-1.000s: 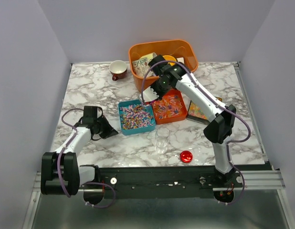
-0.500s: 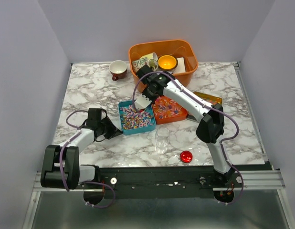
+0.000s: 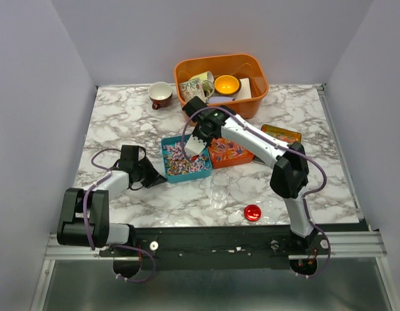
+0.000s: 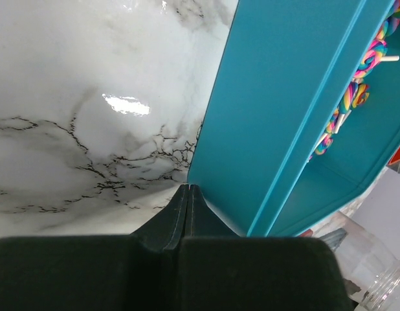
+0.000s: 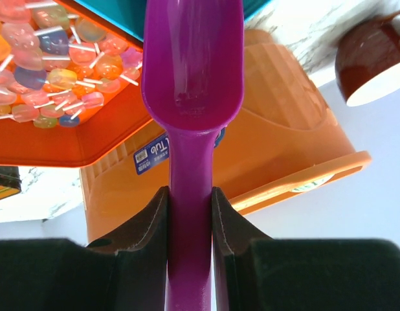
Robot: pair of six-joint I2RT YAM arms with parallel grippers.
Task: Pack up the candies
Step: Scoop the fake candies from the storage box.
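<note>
Multicoloured candies fill a teal tray, and more candies lie in the orange tray beside it. My right gripper hangs over the teal tray's far right corner, shut on the handle of a purple scoop. In the right wrist view the gripper holds the scoop with its bowl empty, beside pastel candies. My left gripper lies on the table, shut, tips against the teal tray's outer wall. Striped candies show inside.
A clear jar stands in front of the trays, and a red lid lies near the front edge. A third tray sits at the right. Behind are an orange tub with mugs and a bowl, and a brown cup.
My right arm has swung left with the scoop, from over the orange tray to over the teal tray. My left gripper has slid a little closer to the teal tray.
</note>
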